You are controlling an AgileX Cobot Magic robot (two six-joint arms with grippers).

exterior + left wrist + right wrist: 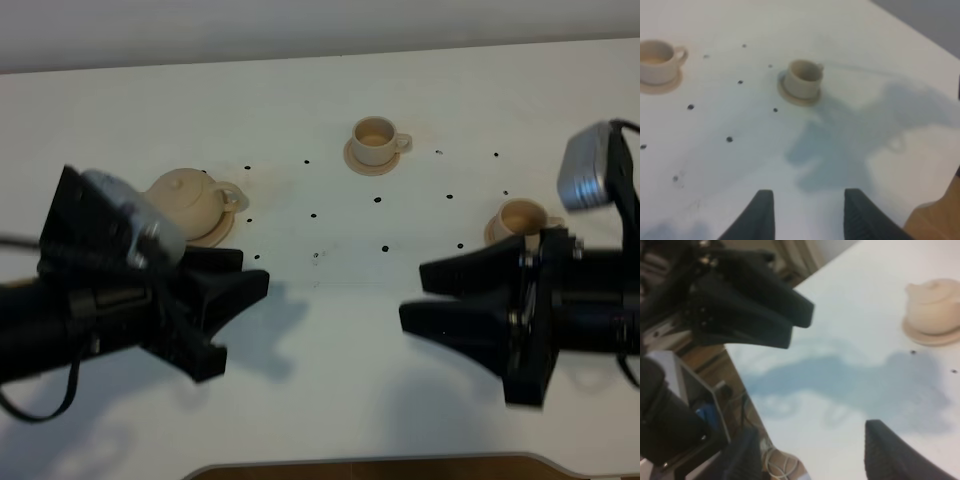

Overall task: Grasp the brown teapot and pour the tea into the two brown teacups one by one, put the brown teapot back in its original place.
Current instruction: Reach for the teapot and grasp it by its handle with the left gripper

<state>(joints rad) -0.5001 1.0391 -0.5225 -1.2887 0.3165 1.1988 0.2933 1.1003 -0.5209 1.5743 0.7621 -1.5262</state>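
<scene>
Two grippers hang over the white table [300,90] in the high view, both partly open and empty. The left gripper [240,322] is near the teapot [188,198], which sits on its wide saucer [218,236]. The right gripper [414,296] is near the right cup [520,218], and the far cup [375,138] stands well back.

Left wrist view: parted fingers [762,217], both cups ahead on small saucers.

Right wrist view: jaws apart, teapot on its saucer across the table.

A white table [330,340] dotted with small black marks [313,215] carries three tan saucers: a wide saucer [224,236] at the left under the teapot [185,197], a far saucer [377,167] mid-table and a right saucer [797,102], all well apart
</scene>
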